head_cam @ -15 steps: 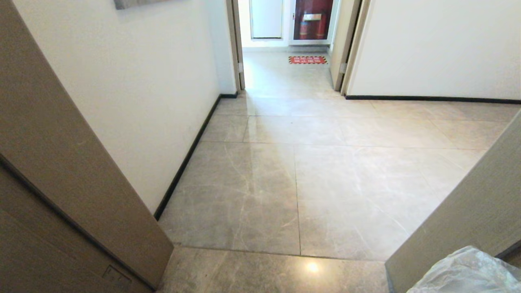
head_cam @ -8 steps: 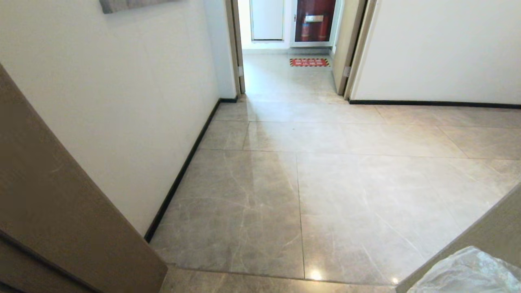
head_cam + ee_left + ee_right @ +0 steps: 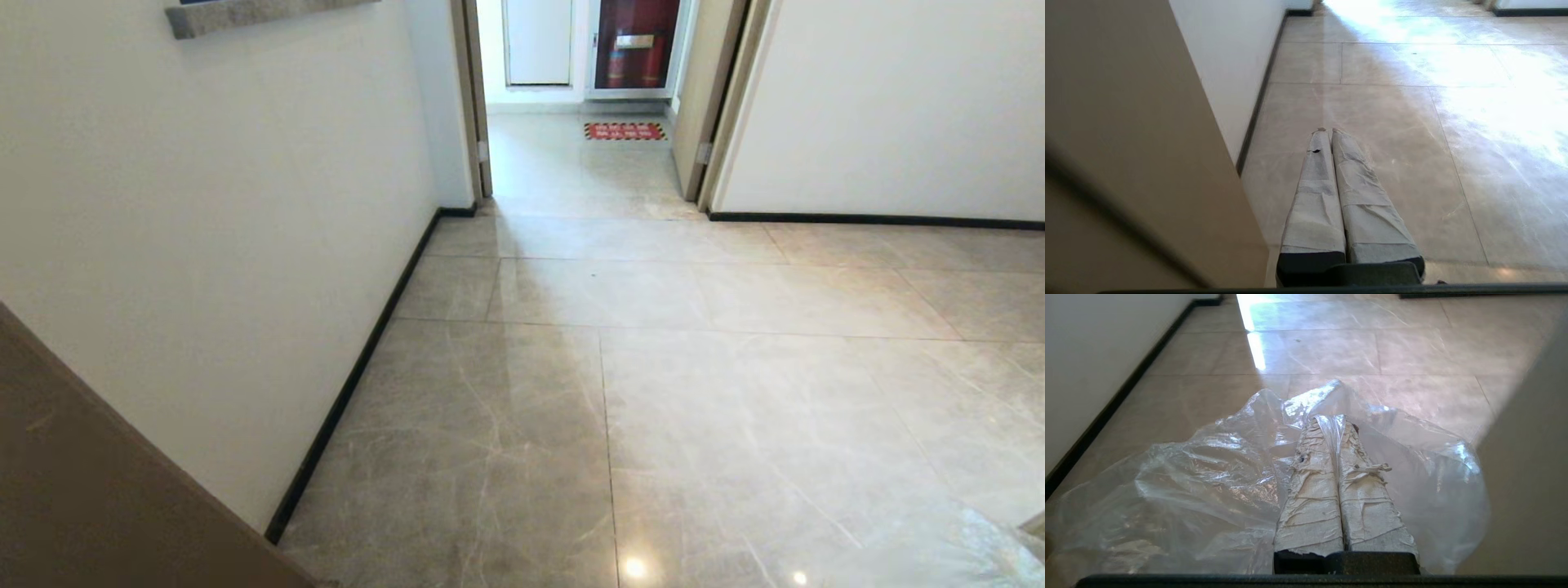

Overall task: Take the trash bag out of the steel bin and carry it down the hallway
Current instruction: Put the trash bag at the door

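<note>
Head view. You are looking at the hallway (image 3: 735,392): grey-beige marbled tiles, pale walls, a dark baseboard (image 3: 351,384) along the left wall, and a brown door frame (image 3: 82,490) crowding the near left corner. An open doorway (image 3: 580,98) is standing at the far end, with a red floor sign (image 3: 624,131) beyond it. The trash bag (image 3: 971,555) is showing only as a pale translucent sheen at the lower right corner. The steel bin is not appearing in any view, so you are judging the step in hand to be the carry, with removal apparently done.

Left wrist view. You are seeing the left gripper (image 3: 1327,130) empty, its taped fingers pressed together, pointing out over the tiles just beside the door frame.

Right wrist view. You are seeing the right gripper (image 3: 1334,416) clamped on a fold of the trash bag, a strip of film pinched between the taped fingers. The bag is billowing thin, clear and crinkly to either side; no scraps can be made out in it.

Next move, as a judgement: driving on toward the far doorway, keeping the clamp firm, since the film is looking slippery.
</note>
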Available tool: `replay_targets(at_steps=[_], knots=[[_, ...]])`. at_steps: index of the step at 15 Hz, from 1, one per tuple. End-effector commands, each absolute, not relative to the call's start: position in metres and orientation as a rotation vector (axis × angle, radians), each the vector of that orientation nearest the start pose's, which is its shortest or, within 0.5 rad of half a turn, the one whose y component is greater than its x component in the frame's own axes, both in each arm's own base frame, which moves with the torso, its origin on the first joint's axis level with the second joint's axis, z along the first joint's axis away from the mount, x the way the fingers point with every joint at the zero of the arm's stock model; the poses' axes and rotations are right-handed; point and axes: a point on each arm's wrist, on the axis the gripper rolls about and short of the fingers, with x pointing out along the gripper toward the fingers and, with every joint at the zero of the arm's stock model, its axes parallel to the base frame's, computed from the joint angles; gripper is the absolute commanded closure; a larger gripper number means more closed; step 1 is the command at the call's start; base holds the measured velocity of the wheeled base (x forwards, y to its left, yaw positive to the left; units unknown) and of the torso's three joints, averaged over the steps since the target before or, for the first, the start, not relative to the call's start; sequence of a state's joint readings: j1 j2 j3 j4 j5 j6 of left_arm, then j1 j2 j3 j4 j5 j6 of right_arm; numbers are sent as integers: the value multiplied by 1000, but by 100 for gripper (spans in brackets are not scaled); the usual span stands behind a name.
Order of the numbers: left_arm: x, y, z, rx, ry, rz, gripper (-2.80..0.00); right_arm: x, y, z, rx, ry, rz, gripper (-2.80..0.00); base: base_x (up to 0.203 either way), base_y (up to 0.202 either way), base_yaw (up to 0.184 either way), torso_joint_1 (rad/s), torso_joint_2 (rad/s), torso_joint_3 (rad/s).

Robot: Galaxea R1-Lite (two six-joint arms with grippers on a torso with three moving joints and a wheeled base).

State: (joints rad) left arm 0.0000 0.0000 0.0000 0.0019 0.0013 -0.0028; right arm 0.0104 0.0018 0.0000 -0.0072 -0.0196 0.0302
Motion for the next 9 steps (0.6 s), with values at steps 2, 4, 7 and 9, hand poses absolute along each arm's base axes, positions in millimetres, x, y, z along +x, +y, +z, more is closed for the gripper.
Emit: replay_targets(at_steps=[2,4,7,9], knots=[[-23,0,75,-3,2,2,0,-22,-1,76,31,-3,-9,0,196,0,2,5,3,5],[-23,0,75,-3,2,0,0,-22,-1,76,31,-3,-9,0,193,0,0,5,3,-1],[-23,0,75,-3,2,2,0,-22,-1,76,31,-3,-9,0,192,0,1,-1,1,1],[-23,0,75,-3,2,1,0,-22,-1,76,31,-3,-9,0,192,0,1,-1,-1,4]])
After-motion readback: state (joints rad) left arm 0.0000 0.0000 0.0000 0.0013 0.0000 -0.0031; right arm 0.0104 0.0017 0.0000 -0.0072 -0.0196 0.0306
